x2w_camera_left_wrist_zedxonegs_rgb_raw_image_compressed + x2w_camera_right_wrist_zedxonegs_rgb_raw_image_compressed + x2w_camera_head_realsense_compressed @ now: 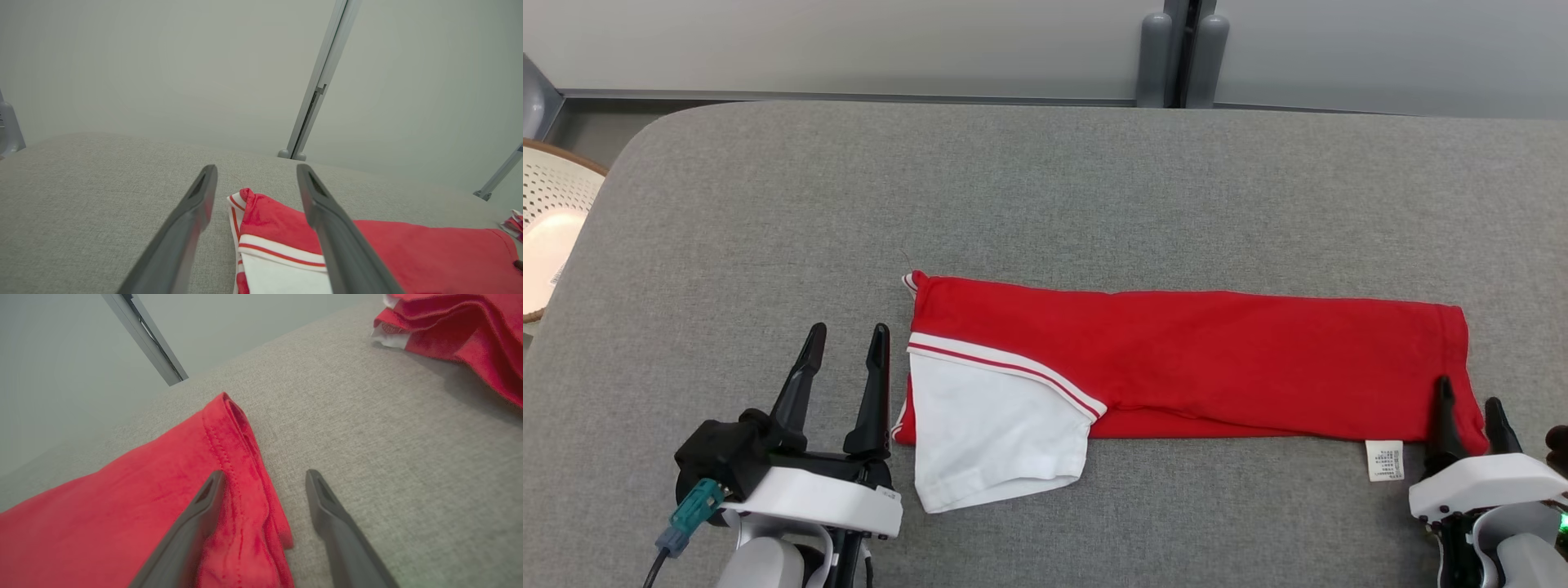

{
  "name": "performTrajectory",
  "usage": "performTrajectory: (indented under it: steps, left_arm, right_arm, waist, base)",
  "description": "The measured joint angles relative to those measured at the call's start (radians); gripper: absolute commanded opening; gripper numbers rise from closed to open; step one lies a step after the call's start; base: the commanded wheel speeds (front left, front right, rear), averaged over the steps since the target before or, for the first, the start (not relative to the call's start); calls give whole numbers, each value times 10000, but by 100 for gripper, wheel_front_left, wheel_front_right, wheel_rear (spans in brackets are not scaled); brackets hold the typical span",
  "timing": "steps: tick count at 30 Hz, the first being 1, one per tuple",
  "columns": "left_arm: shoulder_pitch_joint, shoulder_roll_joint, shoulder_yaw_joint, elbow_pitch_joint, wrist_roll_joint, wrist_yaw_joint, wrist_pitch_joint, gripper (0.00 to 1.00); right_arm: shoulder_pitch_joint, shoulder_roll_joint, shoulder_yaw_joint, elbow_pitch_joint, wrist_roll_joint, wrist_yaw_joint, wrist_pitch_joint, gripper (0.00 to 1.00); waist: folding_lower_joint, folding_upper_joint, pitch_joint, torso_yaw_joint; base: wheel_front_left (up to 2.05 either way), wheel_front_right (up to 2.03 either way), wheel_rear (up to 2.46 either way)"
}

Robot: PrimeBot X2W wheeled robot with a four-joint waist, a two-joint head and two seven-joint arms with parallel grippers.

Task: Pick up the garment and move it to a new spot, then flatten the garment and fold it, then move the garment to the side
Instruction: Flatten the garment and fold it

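Red garment [1217, 359] lies as long folded strip across near middle of grey fabric bench [1045, 188], white sleeve [988, 425] at left end. Left end effector [849, 328] just beside that end, jaws wide, empty. Right end effector [1468, 394] at right hem, jaws wide: one finger over cloth, other over bare bench.

**Head view.** The left gripper [848, 328] stands at the lower left of the frame, its two dark fingers pointing up the frame with the jaws wide apart. Below them sits the left wrist housing [809, 498], white, with a black block [723, 457] and a teal plug [690, 510] on its left side. The right gripper [1468, 392] stands in the lower right corner, jaws likewise parted, above the white right wrist housing [1486, 482].

**Wrist views.** Each pair of fingers rises from the bottom edge, tips well apart.
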Motion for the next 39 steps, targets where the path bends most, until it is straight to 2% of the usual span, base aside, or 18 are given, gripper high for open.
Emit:
performTrajectory:
  steps: [4, 6, 11, 15, 19, 24, 29, 32, 39]
  left_arm:
    - [-11, 4, -36, 4, 6, 13, 0, 100]
    - [-39, 2, -73, 56, 6, 27, 0, 100]
    - [-50, 2, -109, 178, 12, 79, 0, 100]
    - [-49, 0, -117, 182, -33, 102, 0, 100]
    - [-39, -2, -136, 182, -94, 117, 0, 100]
    - [17, -2, -130, 178, -178, 159, 0, 100]
    - [90, 0, -125, 182, -265, 188, 0, 100]
    - [224, -2, -61, 161, -286, 199, 0, 100]
    - [373, 2, 13, 199, -311, 198, -2, 100]
  right_arm:
    - [-251, -52, 198, 706, 320, -2, -31, 100]
    - [-353, -117, 405, 905, 397, -2, -31, 1]
    - [-467, -282, 830, 970, 731, 0, -38, 0]
    - [-449, -589, 794, 917, 920, 12, -29, 0]
    - [-445, -1220, 211, 660, 807, 10, -29, 0]
    - [-436, -1737, -775, 336, 15, 10, -35, 0]
    - [-372, -1538, -938, -255, -326, 8, -36, 0]
    - [-277, -1271, -594, -961, -412, 8, -40, 0]
    - [8, -293, 1333, -3354, 84, 0, 897, 0]
  waist:
    - [0, 0, 56, 73]
    - [0, 0, 69, 72]
    - [0, 0, 0, 11]
    - [0, 0, -133, -53]
    - [0, 0, -277, -129]
    - [0, 0, -485, -196]
    - [0, 0, -679, -220]
    - [0, 0, -784, -258]
    - [0, 0, -867, -309]
  base:
    - [0, 0, 0]
    - [0, 0, 0]
    - [0, 0, 0]
    - [0, 0, 0]
    - [0, 0, 0]
    - [0, 0, 0]
    - [0, 0, 0]
    - [0, 0, 0]
    - [0, 0, 0]
